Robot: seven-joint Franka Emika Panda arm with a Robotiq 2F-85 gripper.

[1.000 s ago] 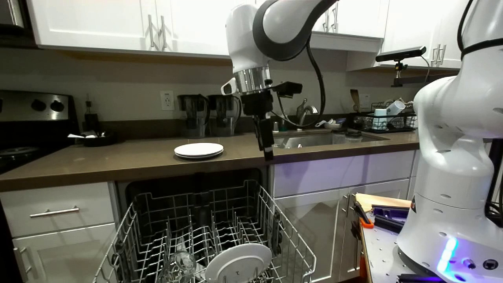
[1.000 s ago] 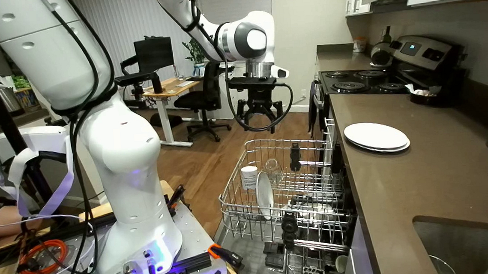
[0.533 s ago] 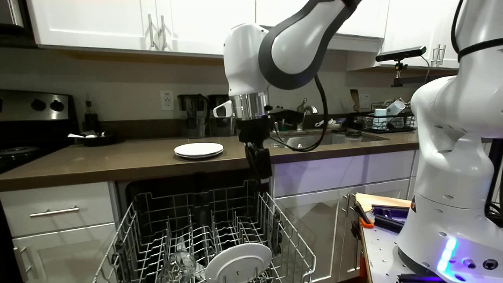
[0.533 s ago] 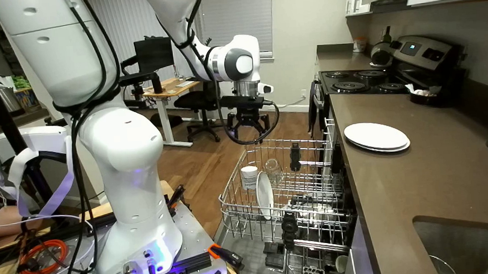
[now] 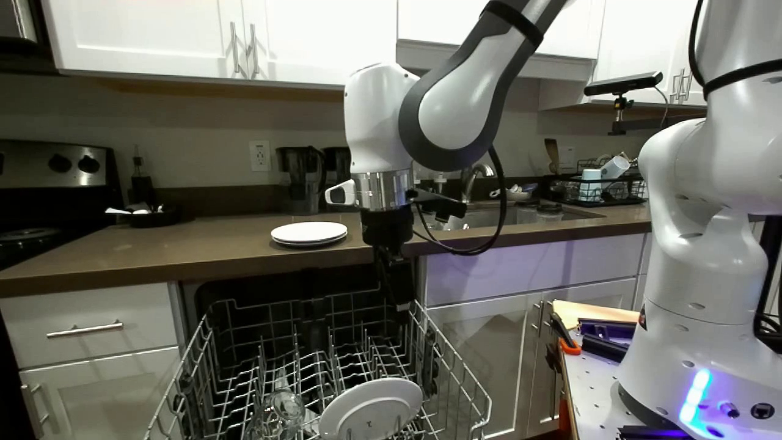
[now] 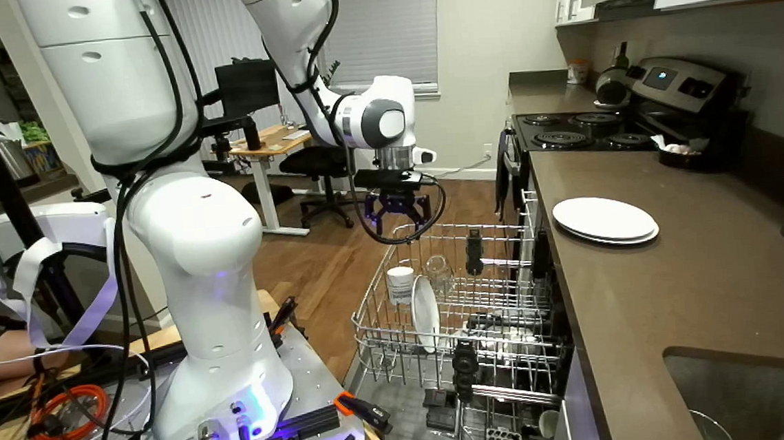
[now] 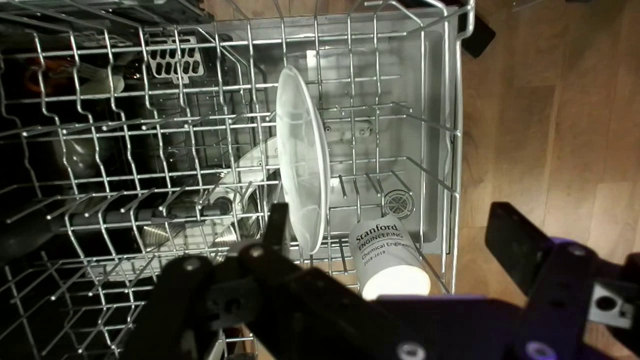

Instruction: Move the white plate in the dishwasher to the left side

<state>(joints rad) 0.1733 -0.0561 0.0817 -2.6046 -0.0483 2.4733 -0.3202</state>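
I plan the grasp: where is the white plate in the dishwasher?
The white plate stands near the wrist view's centre, in the dishwasher rack, left of the printed cup.

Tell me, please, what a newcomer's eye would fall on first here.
Probably the big white robot arm, a blue light glowing at its base, its open claw above the dishwasher rack. In that rack, a white plate stands on edge near a cup printed "Stanford". A stack of white plates lies on the brown counter.
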